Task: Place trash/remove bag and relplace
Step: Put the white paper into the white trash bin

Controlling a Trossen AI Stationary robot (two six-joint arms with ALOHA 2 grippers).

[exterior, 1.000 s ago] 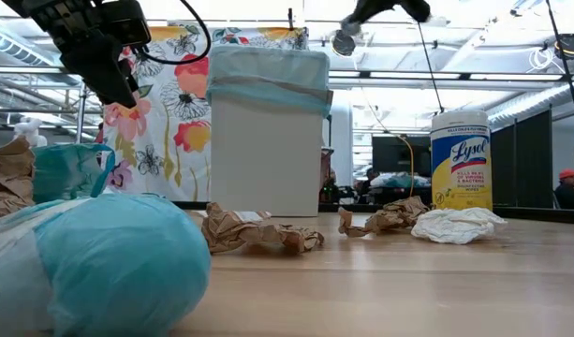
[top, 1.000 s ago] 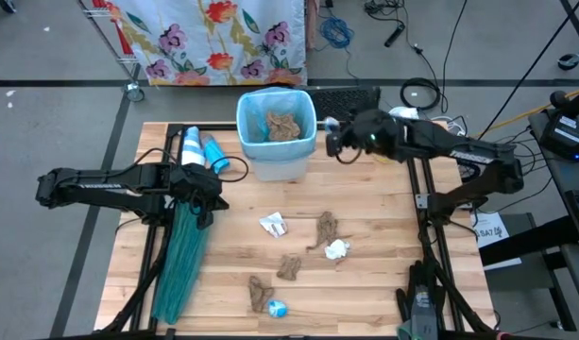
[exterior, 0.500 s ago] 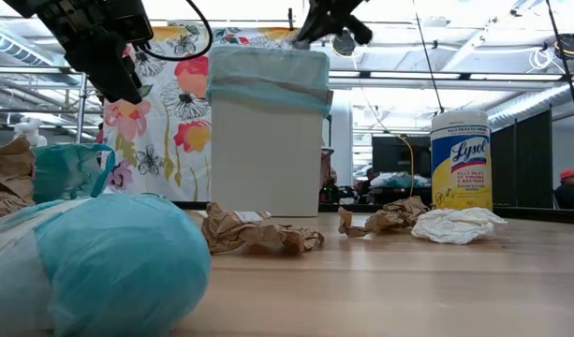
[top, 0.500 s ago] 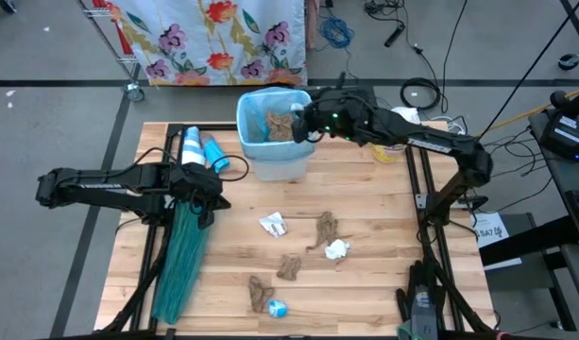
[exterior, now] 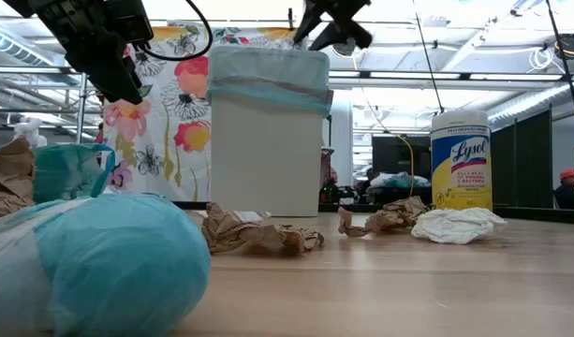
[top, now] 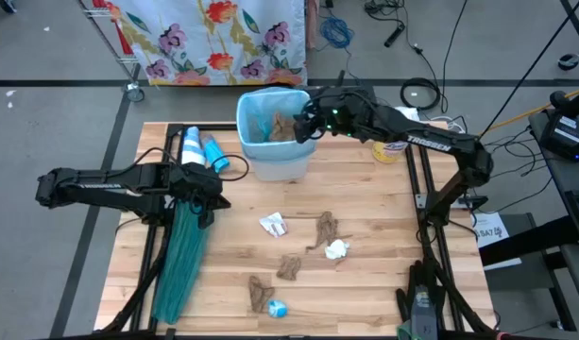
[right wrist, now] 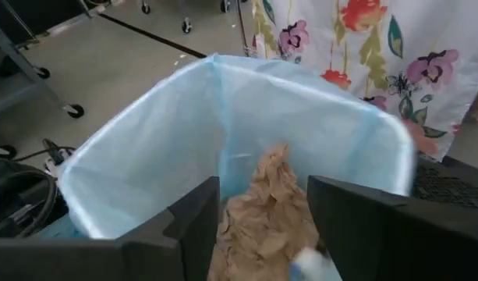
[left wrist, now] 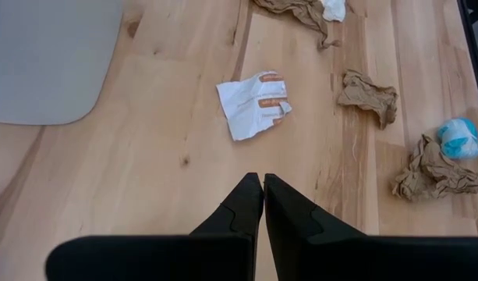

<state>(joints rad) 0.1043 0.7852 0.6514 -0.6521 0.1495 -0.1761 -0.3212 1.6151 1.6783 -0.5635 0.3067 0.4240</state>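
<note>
Entry: right gripper (top: 301,123), jaws wide and empty, hung over the bin (top: 277,133) at the desk's far edge; brown scraps (right wrist: 266,215) lay inside the pale-blue bag (right wrist: 145,168). Left gripper (left wrist: 263,195), jaws pressed together, waited near the left edge above the teal bag (top: 178,260). Loose trash (top: 306,255) remained mid-desk. Risk: withdrawing fingers might snag the thin liner rim and drag it off or tip the bin.

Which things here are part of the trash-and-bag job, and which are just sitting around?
Job:
bin with pale-blue liner
brown paper in the bin
scraps on the table: white wrapper, brown wads, white wad, blue scrap
teal replacement bag
open right gripper over the bin

Lying about:
Lysol canister
spray bottles
floral cloth
</note>
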